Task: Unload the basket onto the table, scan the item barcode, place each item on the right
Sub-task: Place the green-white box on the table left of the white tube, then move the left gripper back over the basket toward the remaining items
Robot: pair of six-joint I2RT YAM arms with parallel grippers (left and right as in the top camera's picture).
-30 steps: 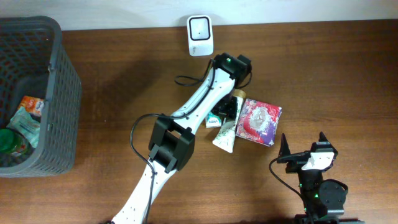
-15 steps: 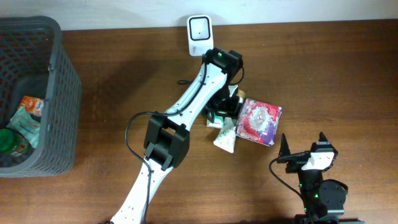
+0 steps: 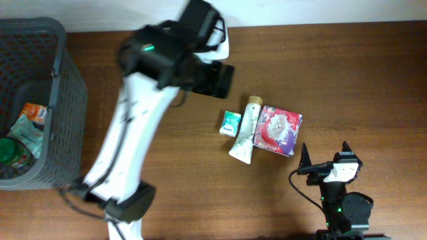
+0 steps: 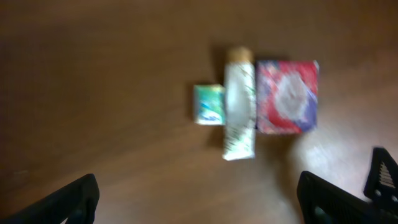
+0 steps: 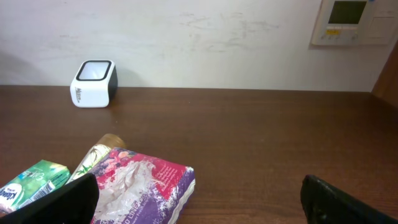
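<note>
Far left sat a basket [image 3: 67,100], not needed. The left gripper [image 4: 199,199] hung wide open and empty above packet [image 4: 208,104], tube [image 4: 239,112] and pouch [image 4: 287,96], side by side mid-table. Probably the pick step: next called for descent, grasp, carry to scanner [image 5: 93,84]. The right gripper [image 5: 199,199] sat open, empty.

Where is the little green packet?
In the overhead view, the green packet lies on the table, just left of the white tube; the red and purple bag is on the tube's other side.

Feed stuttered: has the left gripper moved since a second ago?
Yes. The left gripper has swung away from the tube and red packet, toward the scanner.
</note>
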